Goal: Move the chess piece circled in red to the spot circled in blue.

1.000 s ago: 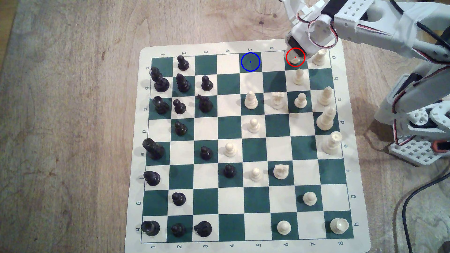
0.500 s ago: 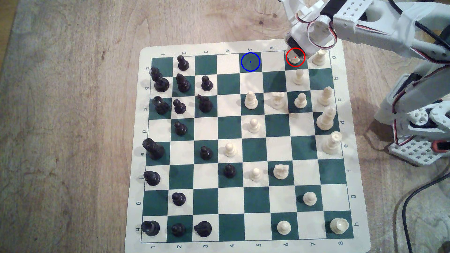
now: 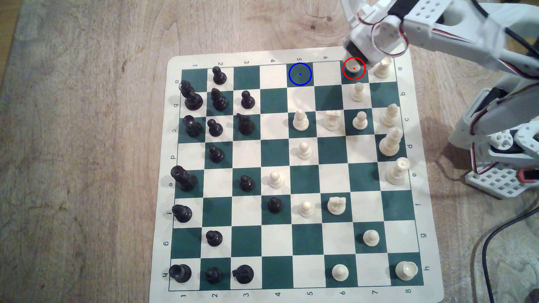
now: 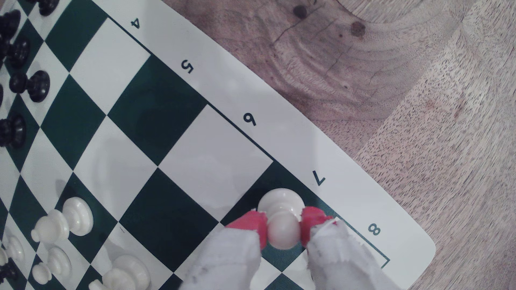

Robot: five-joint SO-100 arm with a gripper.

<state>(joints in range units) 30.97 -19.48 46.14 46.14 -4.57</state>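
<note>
In the exterior view, the chess piece [image 3: 353, 67] is seen inside the red ring on the a7 square, partly covered by the gripper [image 3: 356, 59]; the spot [image 3: 300, 74] lies two squares to that view's left. In the wrist view, the pawn's head is clamped between the red fingertips [image 4: 252, 223], and its base is partly hidden.

Set on the desk [image 3: 87, 145], the chessboard [image 3: 291, 55]. At its far edge in the exterior view, on the column-7 square, the chess piece [image 3: 352, 67] between the closed pads of the tool [image 4: 283, 230]. Two squares to the exterior view's left along that row, in column 5, the spot [image 3: 300, 74]. Just beside the chess piece on the exterior view's right, a rook [image 3: 382, 68]; directly nearer, one square on, another pawn [image 3: 357, 91].
</note>
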